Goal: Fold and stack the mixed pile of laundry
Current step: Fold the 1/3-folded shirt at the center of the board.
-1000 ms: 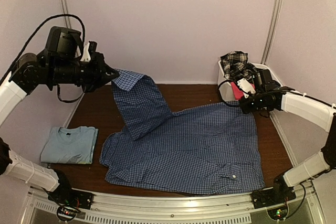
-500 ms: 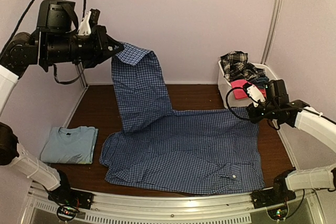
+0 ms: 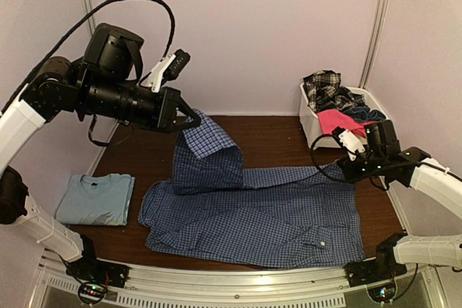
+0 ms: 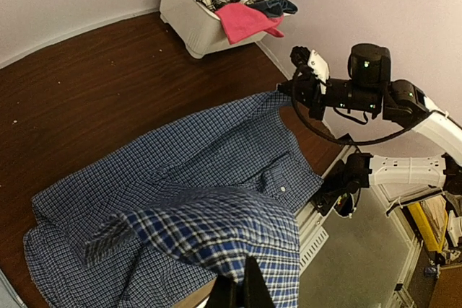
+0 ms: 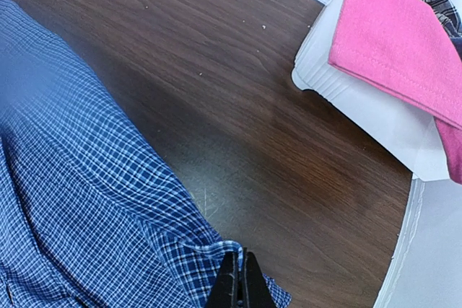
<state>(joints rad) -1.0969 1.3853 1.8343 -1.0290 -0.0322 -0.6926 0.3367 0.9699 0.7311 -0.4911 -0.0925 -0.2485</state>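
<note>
Wooden table (image 3: 274, 129), left pincer (image 3: 191, 122) high gripping shirt (image 3: 260, 214), right pincer (image 5: 239, 283) low

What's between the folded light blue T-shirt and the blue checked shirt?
Only bare dark wooden tabletop, between T-shirt and checked shirt, in the top external view.

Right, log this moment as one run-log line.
left hand: shut on blue small-check button shirt, corner lifted; right hand: shut on shirt edge; light blue T-shirt: folded
</note>
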